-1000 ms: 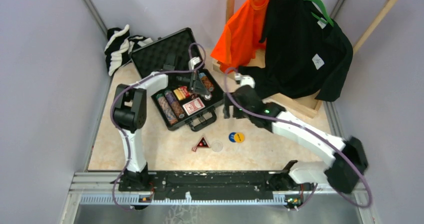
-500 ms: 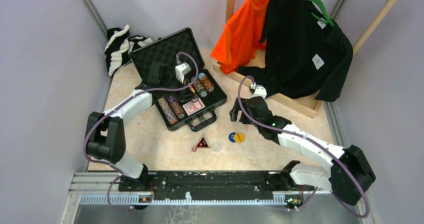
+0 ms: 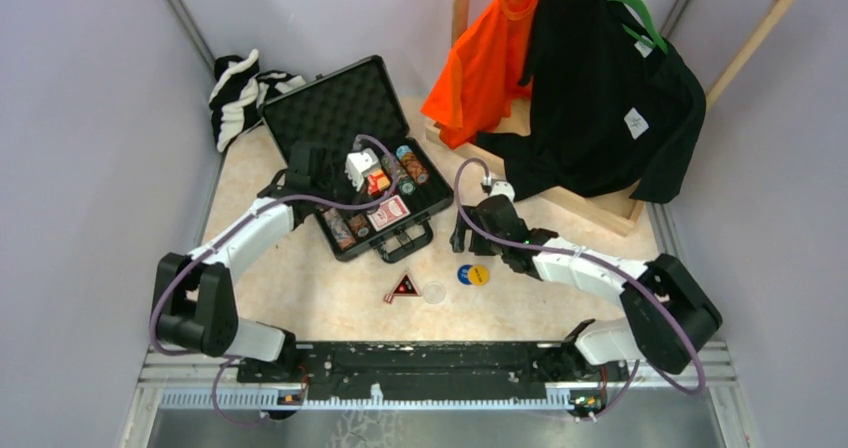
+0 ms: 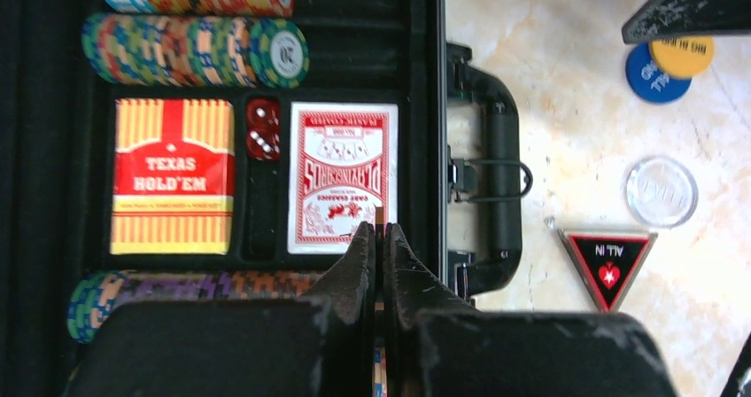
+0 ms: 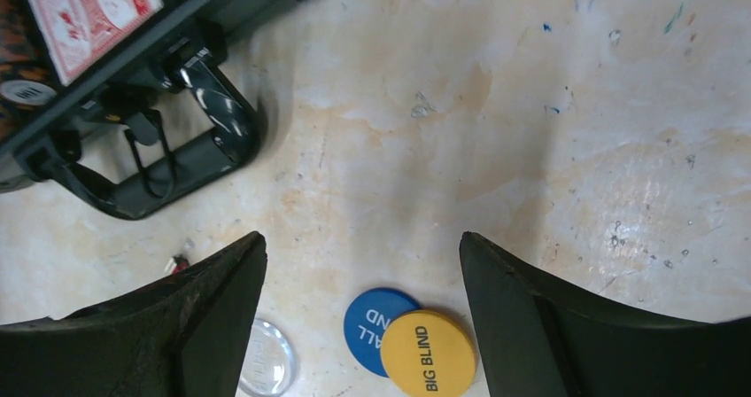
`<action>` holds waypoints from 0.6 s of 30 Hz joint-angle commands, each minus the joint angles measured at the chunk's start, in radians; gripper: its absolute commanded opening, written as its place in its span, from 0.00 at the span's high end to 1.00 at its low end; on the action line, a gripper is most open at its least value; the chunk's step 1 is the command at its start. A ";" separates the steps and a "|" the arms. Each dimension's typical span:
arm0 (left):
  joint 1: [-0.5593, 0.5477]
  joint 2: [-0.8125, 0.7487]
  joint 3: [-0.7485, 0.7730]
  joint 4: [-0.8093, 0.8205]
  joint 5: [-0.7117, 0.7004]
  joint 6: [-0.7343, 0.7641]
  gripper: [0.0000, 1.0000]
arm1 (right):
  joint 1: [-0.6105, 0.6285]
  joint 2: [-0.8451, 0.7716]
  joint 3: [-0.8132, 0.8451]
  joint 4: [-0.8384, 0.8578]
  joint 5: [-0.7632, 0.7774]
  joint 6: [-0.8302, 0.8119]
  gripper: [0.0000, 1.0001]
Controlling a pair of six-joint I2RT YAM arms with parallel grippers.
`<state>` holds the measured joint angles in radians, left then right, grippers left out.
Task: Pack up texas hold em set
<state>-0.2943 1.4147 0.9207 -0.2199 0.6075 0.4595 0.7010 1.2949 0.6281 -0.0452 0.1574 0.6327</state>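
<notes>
The black briefcase (image 3: 330,108) lies open with its handle (image 4: 496,149) toward the arms. In its foam sit rows of poker chips (image 4: 195,51), a red card deck (image 4: 344,175), a Texas Hold'em box (image 4: 173,175) and red dice (image 4: 262,129). My left gripper (image 4: 381,229) hangs over the deck's near edge, shut on a thin poker chip held edge-on. On the floor lie a blue disc (image 5: 370,326), a yellow disc (image 5: 427,353) partly on top of it, a clear disc (image 4: 661,191) and the black-red triangle (image 4: 609,255). My right gripper (image 5: 363,255) stands open above the two coloured discs.
A black-and-white striped cloth (image 3: 240,93) lies behind the case at the left wall. An orange shirt (image 3: 490,58) and a black shirt (image 3: 600,98) hang on a wooden rack (image 3: 590,208) at the back right, the black one draping down close to my right arm.
My left arm has drawn back to the left, carrying its shut gripper from the right chip rows to over the card deck. The right arm has folded lower, its gripper nearer the discs.
</notes>
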 commanded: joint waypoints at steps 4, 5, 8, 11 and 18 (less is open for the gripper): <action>0.011 0.084 0.047 -0.192 0.035 0.151 1.00 | -0.002 0.075 0.039 0.029 -0.018 0.020 0.20; 0.011 0.100 0.058 -0.215 0.049 0.161 1.00 | -0.001 0.085 0.041 0.030 -0.018 0.020 0.20; 0.011 0.128 0.081 -0.257 0.040 0.173 1.00 | -0.001 0.113 0.056 0.017 -0.020 0.022 0.20; 0.012 0.124 0.076 -0.263 0.017 0.176 1.00 | -0.001 0.137 0.069 -0.006 -0.009 0.022 0.20; 0.034 0.120 0.065 -0.255 -0.010 0.176 1.00 | -0.001 0.165 0.081 -0.025 0.009 0.015 0.20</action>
<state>-0.2825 1.5444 0.9684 -0.4576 0.6056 0.6056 0.7010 1.4433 0.6579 -0.0723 0.1452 0.6479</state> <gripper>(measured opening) 0.016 0.799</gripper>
